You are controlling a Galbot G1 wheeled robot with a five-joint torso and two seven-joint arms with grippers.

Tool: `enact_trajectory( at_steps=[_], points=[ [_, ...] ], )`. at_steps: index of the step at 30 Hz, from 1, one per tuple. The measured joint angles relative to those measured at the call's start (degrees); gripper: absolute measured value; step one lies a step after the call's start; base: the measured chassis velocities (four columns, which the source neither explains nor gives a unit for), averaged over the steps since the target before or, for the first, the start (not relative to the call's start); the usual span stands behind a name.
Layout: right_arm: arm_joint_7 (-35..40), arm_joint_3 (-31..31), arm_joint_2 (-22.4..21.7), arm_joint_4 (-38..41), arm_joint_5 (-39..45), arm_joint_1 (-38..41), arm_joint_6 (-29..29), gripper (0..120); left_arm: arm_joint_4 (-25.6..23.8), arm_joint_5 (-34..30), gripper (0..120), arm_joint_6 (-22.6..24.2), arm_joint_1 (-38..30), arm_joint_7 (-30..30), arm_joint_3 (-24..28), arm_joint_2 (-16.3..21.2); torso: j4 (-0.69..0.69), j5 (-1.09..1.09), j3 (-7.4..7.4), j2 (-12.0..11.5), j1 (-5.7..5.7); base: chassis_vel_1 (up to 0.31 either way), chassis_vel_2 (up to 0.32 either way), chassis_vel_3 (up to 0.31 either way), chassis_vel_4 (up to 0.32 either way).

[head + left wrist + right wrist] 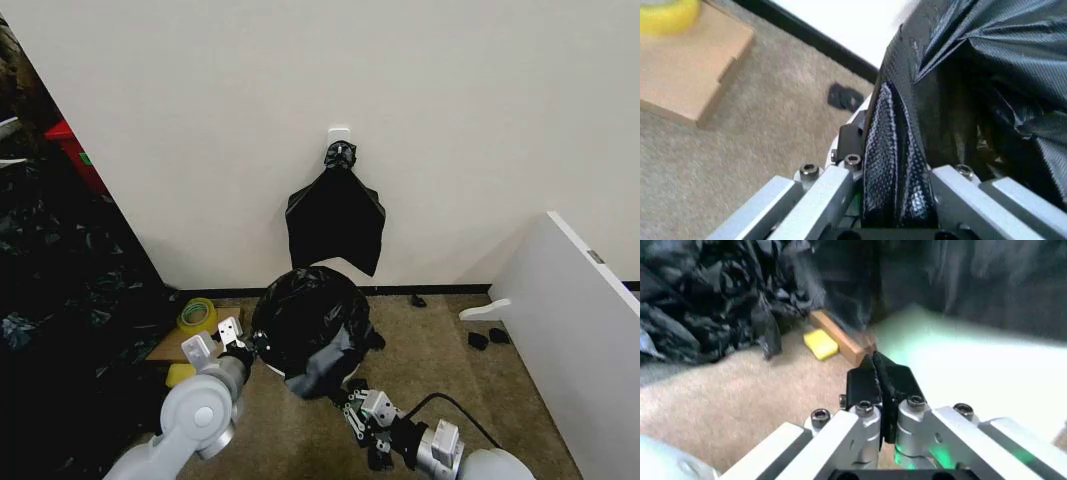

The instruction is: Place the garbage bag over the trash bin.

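The trash bin stands on the carpet floor close to the white wall, and it is almost fully covered: the garbage bag is draped over its top and hangs down its front, so only a small piece of the cream-white side is visible low at the left. The plastic is glossy and crinkled, and it sinks into the bin inside the rim.

The left gripper is at the left side of the bin, touching the bag. In the left wrist view a thick fold of the black plastic runs between the two metal jaws, so the jaws are closed on the garbage bag. Behind it the carpet, a black baseboard and a brown cardboard box are seen.

The right gripper is low in front of the bin, just below the hanging edge of the bag. In the right wrist view its black fingertips are pressed together with no gap; whether a thin piece of plastic is caught between them I cannot tell. The pale side of the bin is right beside them.

On the wall above the bin a flat black bundle hangs from a white hook. At the left a heap of black plastic sheeting lies, with a yellow tape roll near it. A white board leans at the right
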Motion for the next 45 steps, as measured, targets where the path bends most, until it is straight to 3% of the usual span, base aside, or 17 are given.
enact_trajectory(
  at_steps=[8, 11, 14, 15, 17, 18, 19, 22, 24, 26, 28, 30, 36, 42, 45],
  points=[
    [1.9, 0.3, 0.2, -1.2, 1.3, 1.5, -1.7, 0, 0.1, 1.7, 1, -1.5, 0.2, -0.1, -1.4, 0.8, 0.0, 0.0, 0.0, 0.0, 0.0, 0.0, 0.0, 0.0, 0.0],
    [2.8, 0.9, -0.1, 0.7, 3.4, 1.4, -3.0, 5, 0.8, 3.0, 1, -2.8, 0.0, -0.1, -1.7, 0.7, 0.01, -0.02, 0.0, 0.0, 0.0, 0.0, 0.0, 0.0, 0.0],
    [6.4, 1.7, -0.5, 4.9, 9.7, 1.1, -7.8, 21, 2.3, 6.2, 1, -5.5, -0.6, 0.2, -1.9, 0.3, 0.0, -0.02, 0.0, 0.0, 0.0, 0.0, 0.0, 0.0, 0.0],
    [6.4, 1.7, -0.5, 4.9, 9.7, 1.1, -7.8, 21, 2.3, 6.2, 1, -5.5, -0.6, 0.2, -1.9, 0.3, 0.0, -0.02, 0.0, 0.0, 0.0, 0.0, 0.0, 0.0, 0.0],
    [9.9, 2.0, -0.4, 8.4, 17.0, 1.1, -12.0, 27, 2.6, 7.9, 1, -7.0, -0.7, 1.0, -1.6, 0.2, 0.01, -0.01, 0.0, 0.0, 0.0, 0.0, 0.0, 0.0, 0.0],
    [13.4, 2.2, 0.2, 11.3, 25.1, 1.3, -15.2, 35, 2.6, 8.8, 1, -7.7, -0.7, 1.4, -1.1, 0.1, 0.0, -0.01, 0.0, 0.0, 0.0, 0.0, 0.0, 0.0, 0.0],
    [13.4, 2.2, 0.2, 11.3, 25.1, 1.3, -15.2, 35, 2.6, 8.8, 1, -7.7, -0.7, 1.4, -1.1, 0.1, 0.0, -0.01, 0.0, 0.0, 0.0, 0.0, 0.0, 0.0, 0.0],
    [21.5, 2.3, 2.7, 17.1, 43.3, 3.0, -21.0, 49, 2.7, 11.2, 1, -8.5, -0.3, 2.0, 0.3, -0.4, 0.01, -0.01, 0.0, 0.0, 0.0, 0.0, 0.0, 0.0, 0.0],
    [22.7, 2.3, 3.2, 17.9, 45.9, 3.4, -21.6, 53, 2.8, 11.7, 1, -8.6, -0.3, 2.1, 0.6, -0.6, 0.01, 0.0, 0.0, 0.0, 0.0, 0.0, 0.0, 0.0, 0.0],
    [24.8, 2.2, 4.5, 19.8, 51.8, 4.4, -22.5, 65, 3.5, 13.6, 1, -9.0, -0.4, 2.6, 1.8, -1.0, 0.0, -0.01, 0.0, 0.0, 0.0, 0.0, 0.0, 0.0, 0.0],
    [24.9, 2.2, 4.8, 19.9, 52.5, 4.6, -22.7, 66, 3.6, 14.0, 1, -9.1, -0.4, 2.7, 2.0, -1.1, 0.0, -0.01, 0.0, 0.0, 0.0, 0.0, 0.0, 0.0, 0.0],
    [25.3, 1.4, 5.9, 19.8, 53.4, 5.3, -23.1, 77, 3.7, 15.3, 1, -9.2, -0.5, 3.3, 2.9, -1.3, 0.0, 0.0, 0.0, 0.0, 0.0, 0.0, 0.0, 0.0, 0.0],
    [26.8, -0.9, 9.9, 15.9, 52.3, 7.6, -23.4, 97, 3.0, 17.7, 1, -9.2, -0.5, 4.0, 3.8, -2.3, 0.0, 0.0, 0.0, 0.0, 0.0, 0.0, 0.0, 0.0, 0.0],
    [27.6, -2.3, 11.4, 13.6, 50.6, 9.1, -23.6, 100, 3.0, 18.7, 1, -9.2, -0.3, 4.6, 3.9, -2.4, 0.01, 0.0, 0.0, 0.0, 0.0, 0.0, 0.0, 0.0, 0.0],
    [27.7, -3.2, 12.0, 12.4, 48.0, 9.7, -23.9, 94, 3.0, 18.8, 1, -9.1, -0.2, 4.8, 4.0, -2.5, 0.0, 0.0, 0.0, 0.0, 0.0, 0.0, 0.0, 0.0, 0.0]
  ],
)
